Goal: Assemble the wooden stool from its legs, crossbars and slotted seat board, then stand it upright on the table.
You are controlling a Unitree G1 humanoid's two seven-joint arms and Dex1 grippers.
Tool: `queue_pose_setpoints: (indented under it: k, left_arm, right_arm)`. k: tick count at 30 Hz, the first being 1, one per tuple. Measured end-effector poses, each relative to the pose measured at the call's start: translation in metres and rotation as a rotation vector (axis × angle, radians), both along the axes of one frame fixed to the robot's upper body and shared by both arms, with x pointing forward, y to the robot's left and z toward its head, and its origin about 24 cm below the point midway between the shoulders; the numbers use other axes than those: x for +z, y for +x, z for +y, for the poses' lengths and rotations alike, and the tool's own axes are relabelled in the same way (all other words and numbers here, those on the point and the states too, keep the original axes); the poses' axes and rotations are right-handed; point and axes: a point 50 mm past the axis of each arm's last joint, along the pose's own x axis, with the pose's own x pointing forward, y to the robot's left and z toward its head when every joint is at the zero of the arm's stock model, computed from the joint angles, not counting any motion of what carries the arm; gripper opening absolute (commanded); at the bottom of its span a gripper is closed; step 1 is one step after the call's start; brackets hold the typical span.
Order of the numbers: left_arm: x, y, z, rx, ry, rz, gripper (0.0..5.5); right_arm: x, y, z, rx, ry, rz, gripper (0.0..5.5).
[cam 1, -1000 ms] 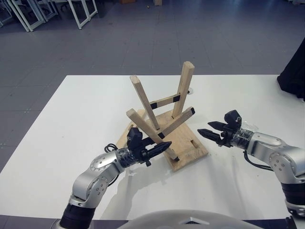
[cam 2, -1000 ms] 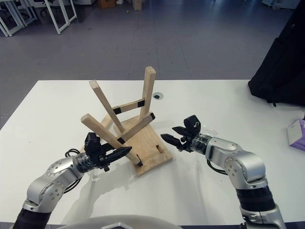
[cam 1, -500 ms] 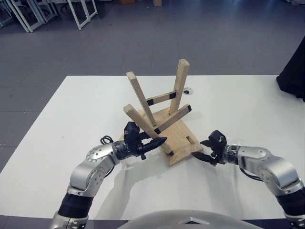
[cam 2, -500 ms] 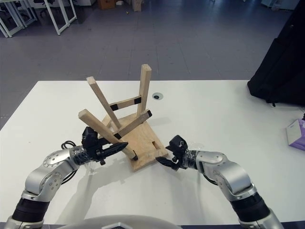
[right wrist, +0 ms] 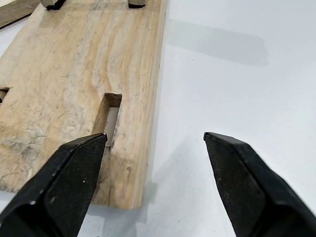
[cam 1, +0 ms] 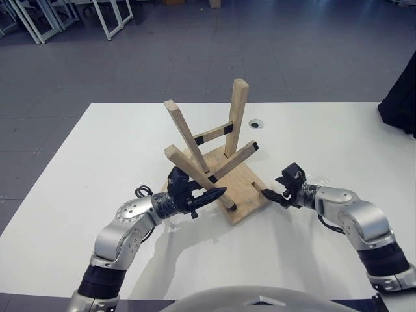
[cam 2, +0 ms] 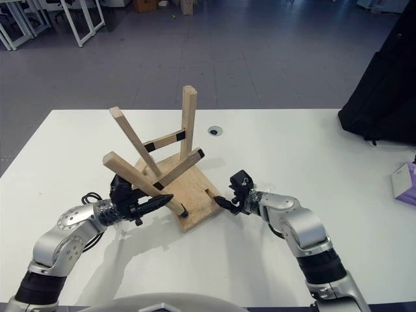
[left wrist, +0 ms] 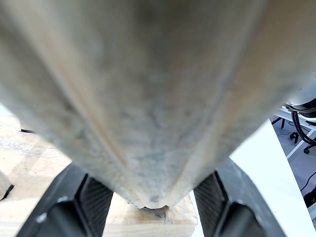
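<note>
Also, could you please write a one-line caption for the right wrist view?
Open right gripper straddling the edge of the slotted seat board beside an empty slot, above the white table.

head pair: you look forward and down at the table [cam 1: 110, 149], mid-range; both eyes share the stool [cam 1: 218, 166].
left wrist: you're jammed against a leg [left wrist: 148, 98], seat board [left wrist: 163, 222] just behind.
right wrist: you're close and low over the same seat board's slotted edge.

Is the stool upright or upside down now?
Upside down: its seat board rests on the table and its legs point upward.
</note>
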Motion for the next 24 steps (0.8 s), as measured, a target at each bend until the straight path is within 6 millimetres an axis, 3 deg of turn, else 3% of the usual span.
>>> queue_pose_setpoints:
  k: [6, 16, 24]
  left_arm:
    - [0.000, 0.000, 0.000, 0.006, 0.001, 0.000, 2.04]
    - [0.001, 0.018, 0.002, -0.015, 0.026, 0.045, 2.04]
    - [0.006, 0.030, -0.002, -0.128, 0.191, -0.160, 2.04]
  right_arm:
    - [-0.001, 0.011, 0.010, 0.109, -0.059, 0.001, 3.62]
    - [-0.005, 0.005, 0.003, 0.153, -0.100, -0.012, 3.62]
    - [-0.002, 0.003, 0.005, 0.177, -0.094, -0.028, 3.62]
